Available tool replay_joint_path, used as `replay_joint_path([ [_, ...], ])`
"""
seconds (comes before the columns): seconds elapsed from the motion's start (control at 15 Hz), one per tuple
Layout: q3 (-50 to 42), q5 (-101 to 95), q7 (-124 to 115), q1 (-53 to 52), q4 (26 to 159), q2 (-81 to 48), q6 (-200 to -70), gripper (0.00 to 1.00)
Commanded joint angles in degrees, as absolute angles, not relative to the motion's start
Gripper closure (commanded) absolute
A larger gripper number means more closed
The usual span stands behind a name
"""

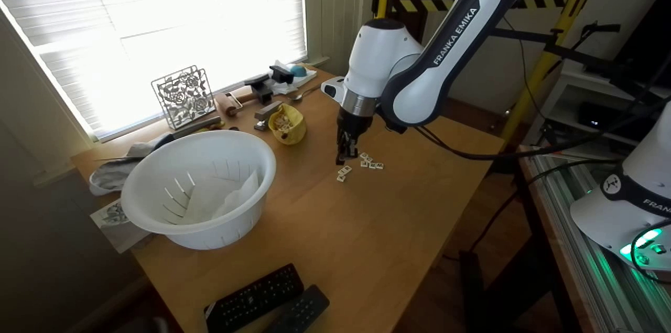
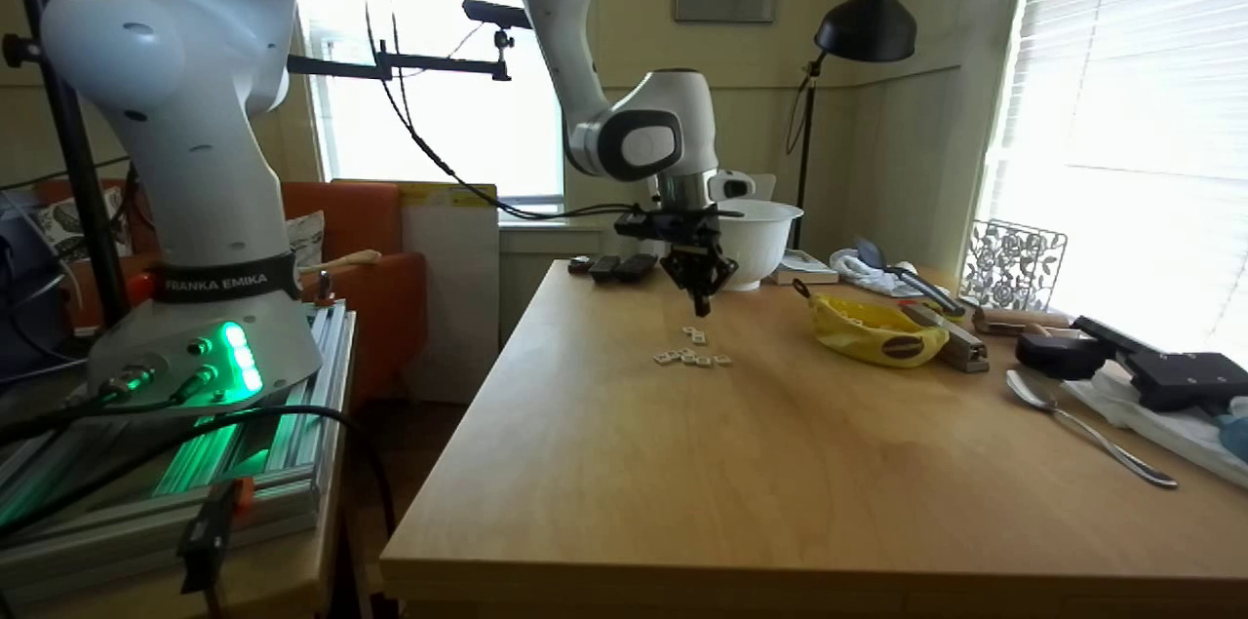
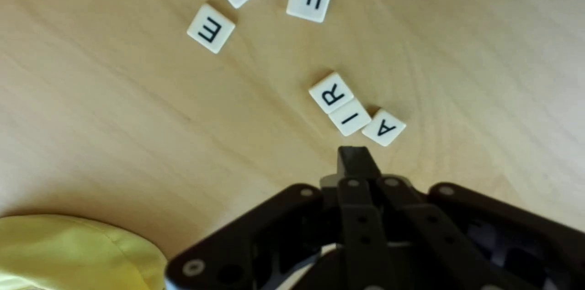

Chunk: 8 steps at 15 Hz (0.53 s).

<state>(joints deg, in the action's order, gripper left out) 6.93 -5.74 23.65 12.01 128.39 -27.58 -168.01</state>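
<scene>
Arm (image 2: pixel 195 132) mounted on its base (image 2: pixel 200 351), green lights (image 2: pixel 242 358) lit; forearm (image 1: pixel 457 42) inclined toward a near-vertical wrist (image 1: pixel 373 55); hand (image 2: pixel 701 307) directed downward, its fingers (image 3: pixel 354 162) meeting at the tips, seen in the wrist view.

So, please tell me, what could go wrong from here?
The shut gripper hangs close to the I tile; if lowered carelessly, it might knock that tile away. The R tile lies against the I tile, so pushing one could shift both. The yellow pouch stands open with small pieces inside; a bump might spill them.
</scene>
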Motion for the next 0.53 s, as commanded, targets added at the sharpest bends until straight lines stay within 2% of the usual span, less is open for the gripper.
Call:
replay_joint_path([
  [0.0, 9.03, -4.54, 24.24, 13.06, 129.27, -27.37, -166.05, 1.00],
  [0.47, 8.70, -4.69, 23.39, 12.10, 128.20, -29.50, -165.32, 1.00],
])
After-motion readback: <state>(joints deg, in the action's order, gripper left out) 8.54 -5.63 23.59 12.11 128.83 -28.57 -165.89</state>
